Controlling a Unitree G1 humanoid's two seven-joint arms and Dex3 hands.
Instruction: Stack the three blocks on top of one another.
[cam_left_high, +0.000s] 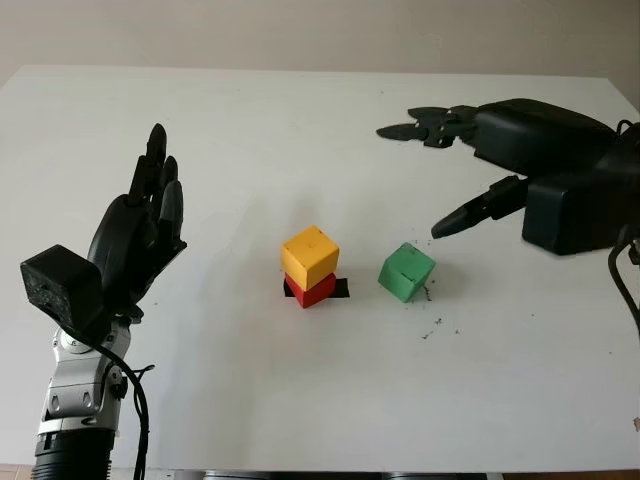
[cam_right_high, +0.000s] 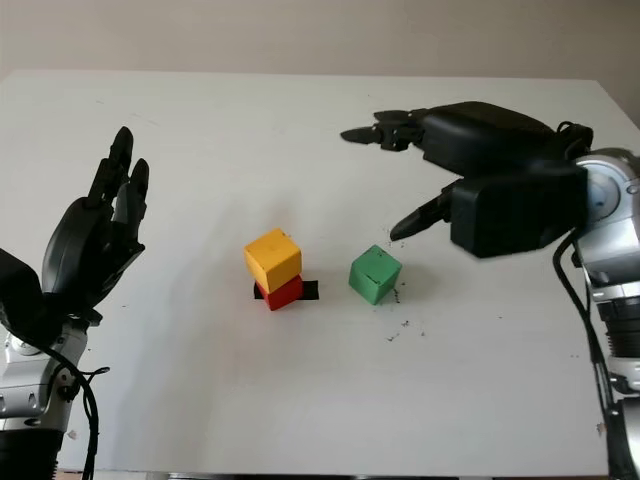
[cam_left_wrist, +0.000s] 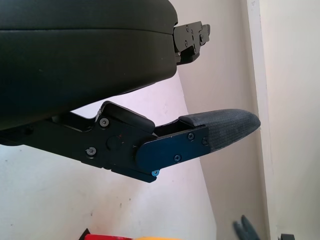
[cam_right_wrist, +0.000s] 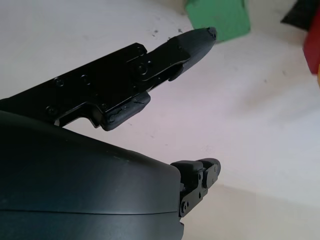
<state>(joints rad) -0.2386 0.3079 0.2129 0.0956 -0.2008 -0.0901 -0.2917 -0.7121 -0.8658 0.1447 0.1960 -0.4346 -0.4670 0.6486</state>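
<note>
A yellow block (cam_left_high: 309, 251) sits on top of a red block (cam_left_high: 311, 291) near the middle of the white table (cam_left_high: 300, 130), over a small black patch. A green block (cam_left_high: 406, 271) lies tilted on the table just to their right. My right hand (cam_left_high: 440, 180) hovers open above and to the right of the green block, its thumb tip pointing down toward it. In the right wrist view the green block (cam_right_wrist: 220, 19) lies just past the thumb. My left hand (cam_left_high: 150, 215) is raised open at the left, well clear of the blocks.
Small dark specks (cam_left_high: 432, 328) lie on the table in front of the green block. The table's far edge (cam_left_high: 300, 70) meets a pale wall.
</note>
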